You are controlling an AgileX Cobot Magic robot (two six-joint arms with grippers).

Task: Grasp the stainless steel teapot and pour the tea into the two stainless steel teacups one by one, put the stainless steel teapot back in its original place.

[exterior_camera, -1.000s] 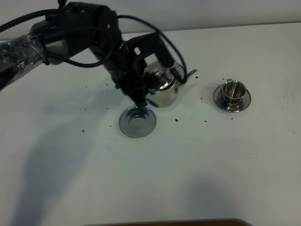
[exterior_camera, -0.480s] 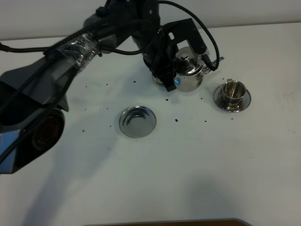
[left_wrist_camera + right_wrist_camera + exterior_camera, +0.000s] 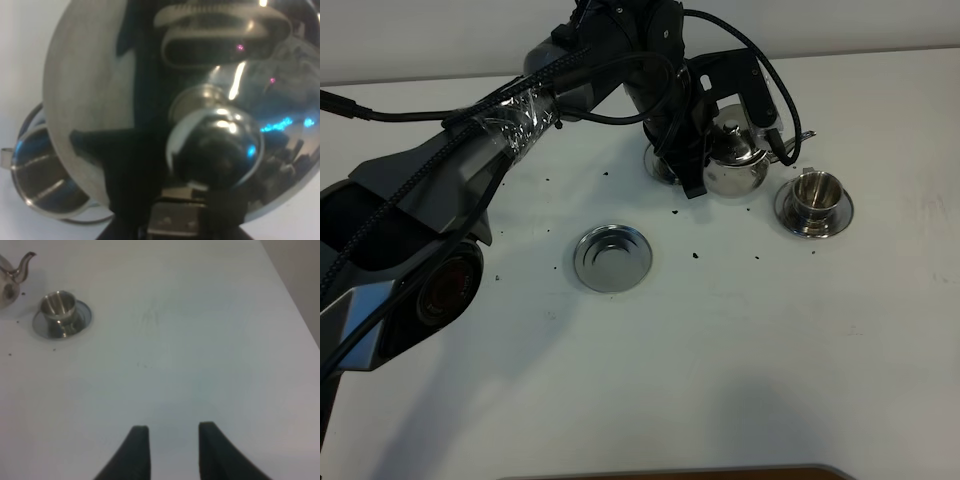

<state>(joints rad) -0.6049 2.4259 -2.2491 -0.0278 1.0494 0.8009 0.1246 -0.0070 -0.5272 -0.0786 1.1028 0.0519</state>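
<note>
My left gripper [image 3: 700, 168] is shut on the loop handle of the stainless steel teapot [image 3: 736, 162] and holds it upright just left of a teacup [image 3: 815, 192] on its saucer. The thin spout points toward that cup's far rim. In the left wrist view the domed lid and knob [image 3: 215, 146] fill the frame, with a cup [image 3: 42, 172] beside the pot. The other cup's saucer edge [image 3: 656, 166] peeks out behind the arm; the cup itself is hidden. The empty round saucer [image 3: 611, 257] lies in front. My right gripper [image 3: 172, 447] is open and empty, far from the cup [image 3: 60, 310].
Small black specks [image 3: 696, 255] are scattered on the white table [image 3: 740, 360] around the saucers. The left arm's cable-wrapped body [image 3: 510, 120] stretches across the left half of the table. A brown edge shows at the table's near side.
The left gripper has carried the teapot right and farther back, off the empty saucer's side, to just beside the right cup. The right gripper has not visibly moved.
</note>
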